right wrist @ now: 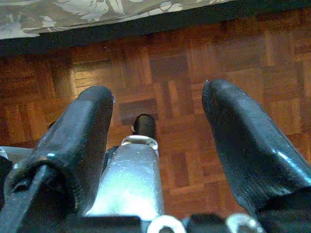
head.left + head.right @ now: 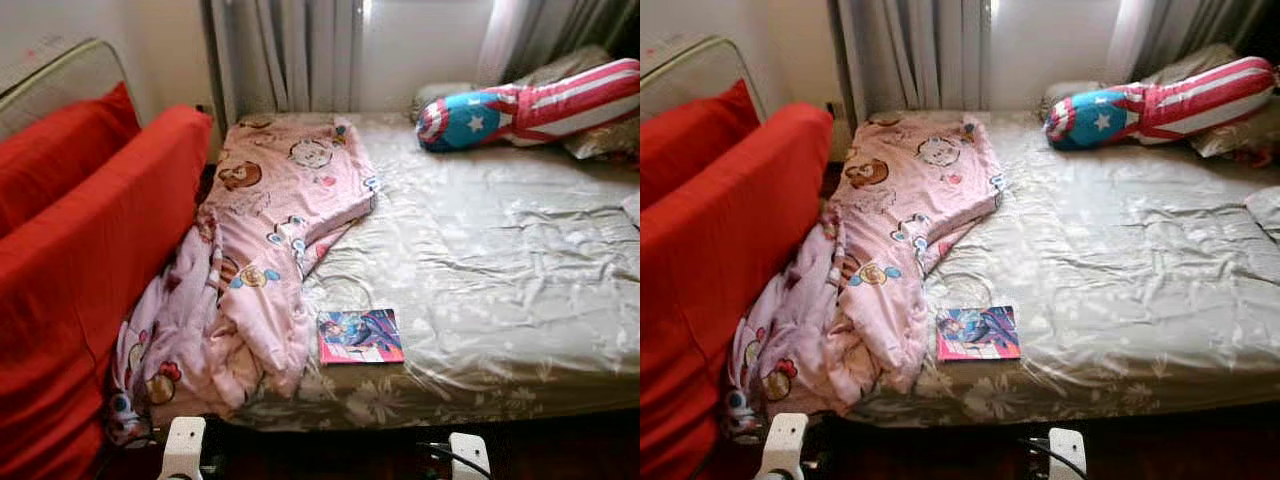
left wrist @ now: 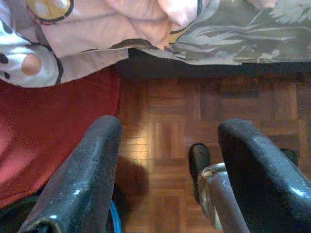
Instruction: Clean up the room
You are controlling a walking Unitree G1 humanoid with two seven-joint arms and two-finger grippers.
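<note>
A crumpled pink cartoon-print blanket (image 2: 270, 230) lies along the left side of the bed (image 2: 500, 280) and spills over its near corner towards the floor. A colourful book (image 2: 360, 336) rests flat on the olive flowered sheet near the front edge, just right of the blanket. A stars-and-stripes bolster pillow (image 2: 530, 105) lies at the far right. Both arms hang low in front of the bed. My left gripper (image 3: 170, 128) is open above the parquet, close to the blanket's hanging end (image 3: 87, 39). My right gripper (image 1: 158, 90) is open over bare floor by the bed's edge.
Red cushions (image 2: 90, 250) lean along the left, tight against the bed and blanket. Grey curtains (image 2: 290, 55) hang behind the bed, and grey pillows (image 2: 600, 135) sit at the far right. Parquet floor (image 1: 165, 58) runs along the bed's front.
</note>
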